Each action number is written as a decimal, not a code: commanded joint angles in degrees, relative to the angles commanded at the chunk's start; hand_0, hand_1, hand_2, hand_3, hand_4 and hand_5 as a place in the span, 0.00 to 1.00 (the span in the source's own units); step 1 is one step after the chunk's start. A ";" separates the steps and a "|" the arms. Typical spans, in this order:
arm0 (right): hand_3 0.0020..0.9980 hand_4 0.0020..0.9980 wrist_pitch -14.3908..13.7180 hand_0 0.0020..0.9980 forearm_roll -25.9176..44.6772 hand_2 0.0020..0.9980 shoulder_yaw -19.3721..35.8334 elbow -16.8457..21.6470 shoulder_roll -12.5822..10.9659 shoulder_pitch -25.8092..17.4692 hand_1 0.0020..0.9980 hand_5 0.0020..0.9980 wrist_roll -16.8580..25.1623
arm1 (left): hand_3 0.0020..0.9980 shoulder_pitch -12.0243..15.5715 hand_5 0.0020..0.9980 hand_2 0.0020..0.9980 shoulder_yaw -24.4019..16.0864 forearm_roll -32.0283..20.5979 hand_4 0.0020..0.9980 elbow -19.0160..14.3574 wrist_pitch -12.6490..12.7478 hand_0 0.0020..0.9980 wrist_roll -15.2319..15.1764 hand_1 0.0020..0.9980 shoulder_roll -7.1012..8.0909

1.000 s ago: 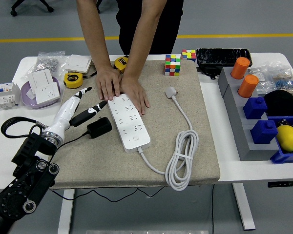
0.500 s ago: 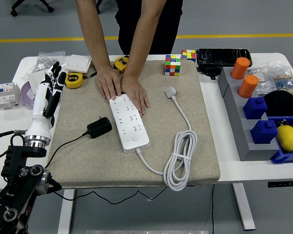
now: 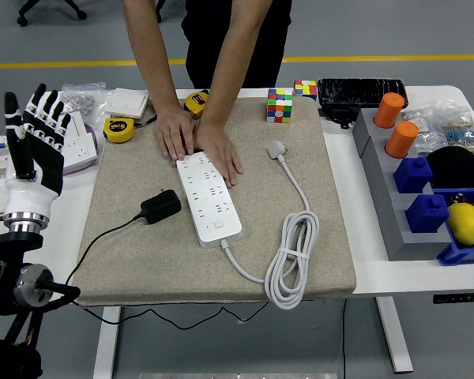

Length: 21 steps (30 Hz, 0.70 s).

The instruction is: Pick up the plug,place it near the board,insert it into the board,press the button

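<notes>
Head view. The robot's left hand [image 3: 33, 142] stands at the left edge of the frame, raised above the white table [image 3: 347, 170], palm toward the camera, all five fingers straight and spread, holding nothing; its black arm [image 3: 12, 276] fills the lower left corner. The right arm is out of frame. The black plug [image 3: 160, 207] lies on the beige mat [image 3: 142, 260] at centre left, well apart from the hand and just left of the white power strip [image 3: 209, 200], not inserted; its thin black cable [image 3: 103, 241] trails toward the lower left. The strip lies at a slight diagonal in mid-frame, its button [image 3: 218, 224] near the lower end. A thick white cord [image 3: 294, 260] leaves that end, coils at lower centre right and runs up to a white plug [image 3: 277, 148] lying on the mat. A person at the top of the frame presses both hands [image 3: 197, 146] flat on the strip's upper end. Upper centre: two colour cubes [image 3: 280, 104]. Right edge: orange cylinders [image 3: 395, 125] and blue blocks [image 3: 420, 193] on a grey rack.
</notes>
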 joint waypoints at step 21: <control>0.77 1.00 0.03 0.85 -0.37 0.73 -0.33 0.00 -0.24 0.02 0.73 0.91 -0.14 | 0.94 -1.20 1.00 0.98 -12.10 7.27 1.00 8.86 0.44 1.00 3.06 1.00 0.12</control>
